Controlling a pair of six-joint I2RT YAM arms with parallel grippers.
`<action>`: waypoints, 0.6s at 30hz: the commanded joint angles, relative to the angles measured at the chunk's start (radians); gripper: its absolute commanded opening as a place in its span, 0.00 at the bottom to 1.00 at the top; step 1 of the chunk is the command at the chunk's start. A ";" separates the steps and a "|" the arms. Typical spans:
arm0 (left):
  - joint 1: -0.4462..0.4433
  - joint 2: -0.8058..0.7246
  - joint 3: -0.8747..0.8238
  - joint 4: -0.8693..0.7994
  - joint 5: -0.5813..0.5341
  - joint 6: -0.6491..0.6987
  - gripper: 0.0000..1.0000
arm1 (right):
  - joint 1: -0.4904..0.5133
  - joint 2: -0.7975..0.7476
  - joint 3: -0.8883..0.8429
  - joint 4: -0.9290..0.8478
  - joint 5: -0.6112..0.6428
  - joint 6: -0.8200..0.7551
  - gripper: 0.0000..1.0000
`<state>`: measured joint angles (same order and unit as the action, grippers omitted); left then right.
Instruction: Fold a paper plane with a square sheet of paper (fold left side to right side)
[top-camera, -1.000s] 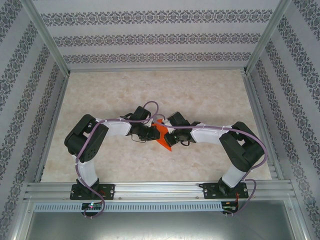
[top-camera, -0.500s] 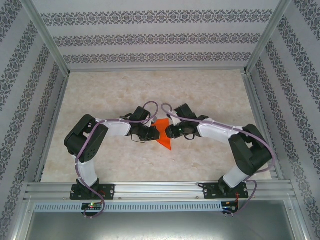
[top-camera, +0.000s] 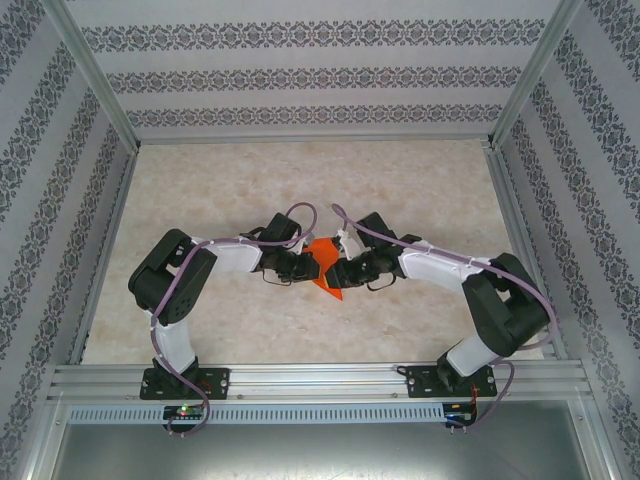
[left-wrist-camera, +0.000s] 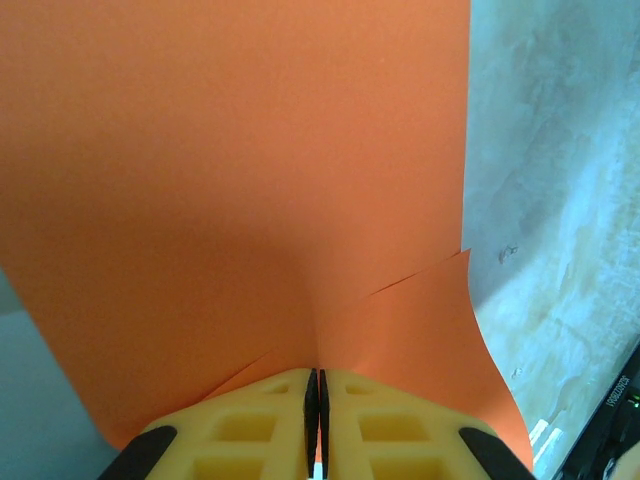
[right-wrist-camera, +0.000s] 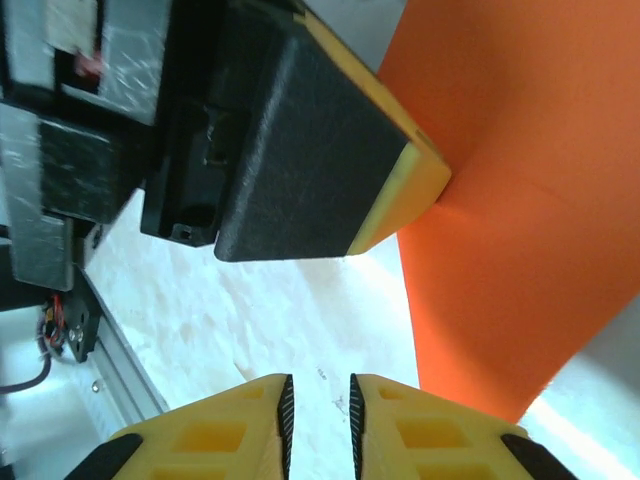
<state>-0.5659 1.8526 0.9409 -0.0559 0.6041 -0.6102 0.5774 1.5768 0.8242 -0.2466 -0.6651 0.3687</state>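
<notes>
Where the left claw (left-wrist-camera: 316, 395) is clenched on an edge of the square sheet of paper (left-wrist-camera: 230, 180), the orange sheet sits at the middle of the counter (top-camera: 420, 190). The right claw (right-wrist-camera: 318, 395), just right of it, stands slightly parted and grasps nothing.

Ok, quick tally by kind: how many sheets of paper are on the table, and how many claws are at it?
orange paper sheet: 1
claws: 2, the left claw and the right claw
Total: 3
</notes>
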 joint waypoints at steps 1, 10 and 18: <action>-0.023 0.047 -0.008 -0.081 -0.076 0.023 0.14 | 0.020 0.028 -0.009 -0.005 -0.074 0.019 0.24; -0.025 0.049 -0.004 -0.090 -0.079 0.026 0.14 | 0.027 0.082 -0.016 -0.039 -0.020 -0.010 0.24; -0.025 0.051 -0.001 -0.094 -0.082 0.027 0.14 | 0.027 0.122 -0.007 -0.066 0.014 -0.031 0.25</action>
<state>-0.5694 1.8526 0.9489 -0.0696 0.5938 -0.6094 0.5983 1.6764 0.8188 -0.2848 -0.6704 0.3630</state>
